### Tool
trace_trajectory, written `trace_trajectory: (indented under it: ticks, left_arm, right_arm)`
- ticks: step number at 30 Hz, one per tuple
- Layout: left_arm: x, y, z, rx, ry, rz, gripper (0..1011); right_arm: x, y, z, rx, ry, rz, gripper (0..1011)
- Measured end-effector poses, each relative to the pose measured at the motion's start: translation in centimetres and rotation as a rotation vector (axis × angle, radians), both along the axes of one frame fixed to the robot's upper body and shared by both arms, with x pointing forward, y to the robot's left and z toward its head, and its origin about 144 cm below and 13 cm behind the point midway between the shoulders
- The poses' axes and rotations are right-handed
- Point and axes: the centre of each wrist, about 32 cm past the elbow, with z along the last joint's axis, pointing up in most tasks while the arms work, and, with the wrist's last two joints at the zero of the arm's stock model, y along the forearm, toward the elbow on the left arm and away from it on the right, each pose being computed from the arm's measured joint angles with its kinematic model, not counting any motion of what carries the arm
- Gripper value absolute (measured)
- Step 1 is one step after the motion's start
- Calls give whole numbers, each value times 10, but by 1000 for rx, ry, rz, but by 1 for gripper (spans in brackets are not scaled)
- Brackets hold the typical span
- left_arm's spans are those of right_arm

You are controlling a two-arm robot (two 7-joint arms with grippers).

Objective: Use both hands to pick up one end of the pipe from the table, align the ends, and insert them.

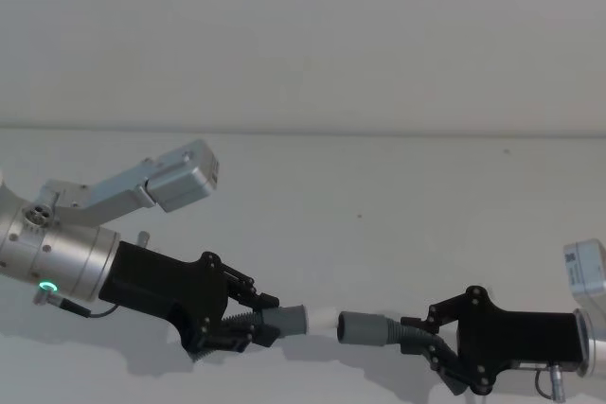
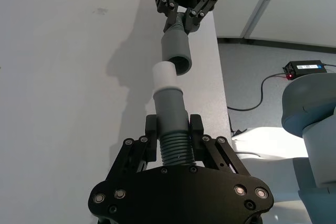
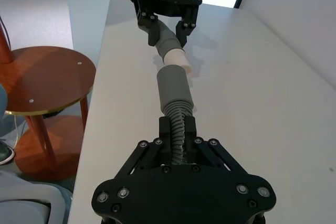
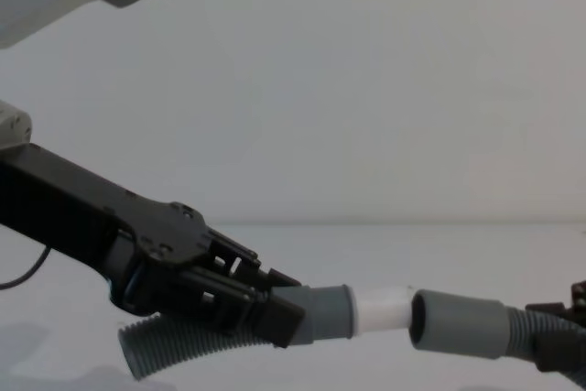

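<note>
The left gripper (image 2: 173, 140), largest in its own wrist view, is clenched on the corrugated pipe (image 2: 174, 148) just behind one grey cuff (image 2: 169, 109), from which a white spigot (image 2: 165, 75) sticks out. Opposite it, the right gripper (image 3: 177, 140) is clamped on the pipe's other stretch behind the open socket cuff (image 3: 173, 85). In the chest view the spigot's tip sits right at the socket's mouth, the two ends nearly in line and held above the table (image 1: 379, 196).

The table is plain, pale and matte, with a blank light wall behind it. Off one edge stand a round wooden side table (image 3: 44, 80) and, off the same edge, a grey floor with a black box (image 2: 305, 68) and its cable.

A loose run of dark grey hose hangs below the left gripper in the chest view.
</note>
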Motion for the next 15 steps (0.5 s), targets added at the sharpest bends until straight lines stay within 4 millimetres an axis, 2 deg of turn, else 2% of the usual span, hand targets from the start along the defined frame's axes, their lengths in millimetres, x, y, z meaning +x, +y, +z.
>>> trace_trajectory:
  ticks: [15]
  left_arm:
    - [0, 0, -1, -1, 1, -4, 351]
  right_arm:
    - [1, 2, 0, 5, 1, -5, 129]
